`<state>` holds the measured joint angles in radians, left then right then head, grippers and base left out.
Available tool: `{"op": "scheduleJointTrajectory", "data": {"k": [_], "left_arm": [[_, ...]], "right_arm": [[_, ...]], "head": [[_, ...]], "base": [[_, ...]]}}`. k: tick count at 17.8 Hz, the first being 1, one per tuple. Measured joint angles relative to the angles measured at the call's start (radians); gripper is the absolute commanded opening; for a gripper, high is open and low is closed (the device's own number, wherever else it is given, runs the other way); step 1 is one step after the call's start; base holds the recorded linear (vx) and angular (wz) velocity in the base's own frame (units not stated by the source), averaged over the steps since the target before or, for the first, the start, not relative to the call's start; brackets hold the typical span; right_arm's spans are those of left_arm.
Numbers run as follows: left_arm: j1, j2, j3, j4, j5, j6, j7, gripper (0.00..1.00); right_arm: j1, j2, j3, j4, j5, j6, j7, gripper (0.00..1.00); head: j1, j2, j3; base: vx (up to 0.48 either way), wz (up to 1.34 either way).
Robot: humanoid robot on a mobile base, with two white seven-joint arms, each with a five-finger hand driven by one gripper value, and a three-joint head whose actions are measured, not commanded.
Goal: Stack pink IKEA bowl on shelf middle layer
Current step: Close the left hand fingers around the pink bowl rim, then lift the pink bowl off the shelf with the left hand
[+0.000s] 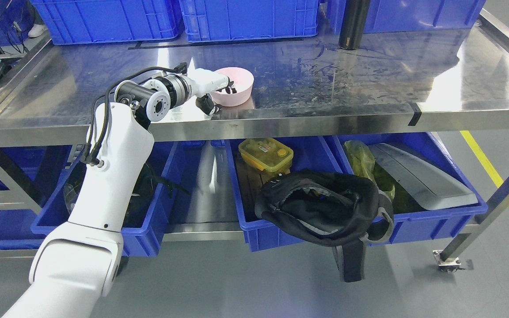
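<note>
On steel shelf (325, 84), left robot hand (219, 90) gripping pink bowl (237, 86) rim

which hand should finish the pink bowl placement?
Left. The left hand already has fingers over the pink bowl's rim on the steel shelf; the right arm isn't in view.

My left arm (104, 185) enters from seven o'clock and rises toward one o'clock, bending at the wrist (159, 95) to run toward three o'clock. My left hand (212, 90) is extended, dark fingers (230, 88) curled forward, thumb below. My right arm does not show.
</note>
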<state>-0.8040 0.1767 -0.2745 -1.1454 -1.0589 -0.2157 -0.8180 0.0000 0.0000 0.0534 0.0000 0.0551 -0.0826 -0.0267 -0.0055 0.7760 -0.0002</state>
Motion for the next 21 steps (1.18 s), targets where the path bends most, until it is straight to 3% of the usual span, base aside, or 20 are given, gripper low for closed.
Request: {"op": "scheduleJointTrajectory", "data": {"k": [2, 10, 21], "left_arm": [[-0.007, -0.007, 0.0, 0.015, -0.001, 0.0, 0.002, 0.31], [-0.016, -0.025, 0.018, 0.053, 0.002, -0.03, 0.005, 0.01], [-0.014, -0.057, 0.124, 0.013, 0.009, -0.11, -0.01, 0.01]], "right_arm": [[0.0, 0.0, 0.0, 0.0, 0.0, 0.0, 0.0, 1.0], [0.0, 0.0, 0.0, 0.0, 0.0, 0.0, 0.0, 1.0], [0.0, 0.0, 0.0, 0.0, 0.0, 0.0, 0.0, 1.0]], "head": [[0.0, 0.0, 0.0], [0.0, 0.0, 0.0], [0.0, 0.0, 0.0]], "base": [[0.0, 0.0], [0.0, 0.0], [0.0, 0.0]]}}
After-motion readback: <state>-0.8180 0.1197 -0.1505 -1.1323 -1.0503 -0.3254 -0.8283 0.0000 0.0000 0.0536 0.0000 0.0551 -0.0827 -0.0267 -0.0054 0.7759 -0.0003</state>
